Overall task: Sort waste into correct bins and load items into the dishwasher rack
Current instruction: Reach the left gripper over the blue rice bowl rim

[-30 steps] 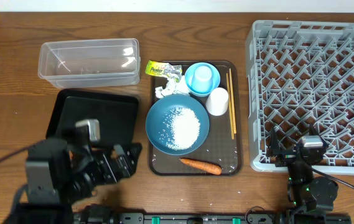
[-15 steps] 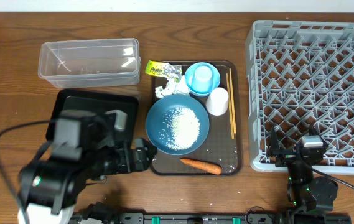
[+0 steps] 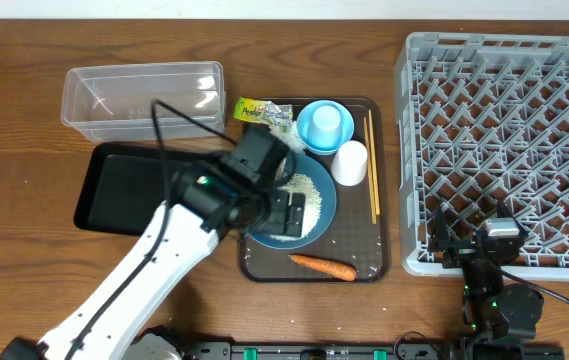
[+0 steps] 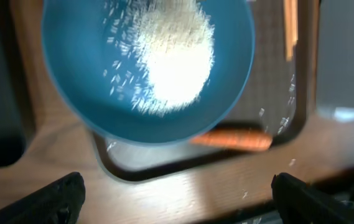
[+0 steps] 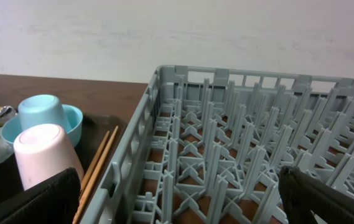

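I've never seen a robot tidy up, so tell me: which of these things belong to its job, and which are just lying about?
Job: rice, carrot, wrapper, clear box, black tray, blue dish, light-blue bowl, light-blue cup, white-pinkish cup, chopsticks, grey rack.

Lying about: brown serving tray, which only carries things; wooden table.

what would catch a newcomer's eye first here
The big grey rack filling the right side of the table stands out first. Next comes the blue dish with a heap of white rice, on the brown tray in the middle. The left gripper hovers open above it.
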`<action>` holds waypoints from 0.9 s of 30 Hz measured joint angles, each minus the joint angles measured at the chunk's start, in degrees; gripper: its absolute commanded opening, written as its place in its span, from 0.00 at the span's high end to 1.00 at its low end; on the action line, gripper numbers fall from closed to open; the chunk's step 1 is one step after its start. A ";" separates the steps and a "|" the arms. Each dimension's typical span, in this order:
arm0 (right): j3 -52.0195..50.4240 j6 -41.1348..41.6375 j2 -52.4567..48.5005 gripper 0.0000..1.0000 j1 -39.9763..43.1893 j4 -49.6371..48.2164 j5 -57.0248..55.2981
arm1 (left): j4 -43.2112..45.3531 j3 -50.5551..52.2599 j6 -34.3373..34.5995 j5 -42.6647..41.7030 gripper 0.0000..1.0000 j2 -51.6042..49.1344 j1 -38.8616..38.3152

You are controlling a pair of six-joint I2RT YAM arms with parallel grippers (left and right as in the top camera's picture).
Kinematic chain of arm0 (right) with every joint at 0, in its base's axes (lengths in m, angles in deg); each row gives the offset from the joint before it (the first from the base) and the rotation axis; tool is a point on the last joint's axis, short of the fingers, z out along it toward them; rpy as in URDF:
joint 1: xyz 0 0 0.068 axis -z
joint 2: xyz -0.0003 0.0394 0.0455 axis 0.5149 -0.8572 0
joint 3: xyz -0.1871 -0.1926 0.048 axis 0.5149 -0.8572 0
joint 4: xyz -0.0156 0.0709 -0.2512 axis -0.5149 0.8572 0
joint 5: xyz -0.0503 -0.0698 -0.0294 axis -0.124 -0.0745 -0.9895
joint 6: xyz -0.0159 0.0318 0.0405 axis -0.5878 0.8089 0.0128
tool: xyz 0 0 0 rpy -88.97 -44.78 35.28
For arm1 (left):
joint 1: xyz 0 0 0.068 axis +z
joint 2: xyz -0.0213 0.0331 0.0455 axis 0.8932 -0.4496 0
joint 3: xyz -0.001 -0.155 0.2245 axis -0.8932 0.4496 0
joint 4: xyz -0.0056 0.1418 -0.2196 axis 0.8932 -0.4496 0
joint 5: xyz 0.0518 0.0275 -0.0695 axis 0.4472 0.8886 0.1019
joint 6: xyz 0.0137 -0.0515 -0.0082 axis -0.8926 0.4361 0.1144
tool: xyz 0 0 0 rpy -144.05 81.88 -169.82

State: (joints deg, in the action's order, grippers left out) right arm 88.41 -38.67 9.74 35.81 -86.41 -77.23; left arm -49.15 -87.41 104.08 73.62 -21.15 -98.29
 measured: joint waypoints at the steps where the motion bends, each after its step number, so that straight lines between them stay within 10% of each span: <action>1: 0.00 0.00 0.00 0.01 0.00 0.00 0.00 | 0.96 0.00 1.73 0.24 0.02 -0.61 -0.07; 27: 0.00 0.00 0.00 0.01 0.00 -0.02 0.00 | 16.41 -0.28 2.19 7.30 0.02 -16.17 -12.85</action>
State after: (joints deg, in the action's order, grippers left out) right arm 88.41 -38.67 9.74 35.81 -86.44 -77.23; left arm -32.74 -87.69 106.26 80.92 -37.33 -111.14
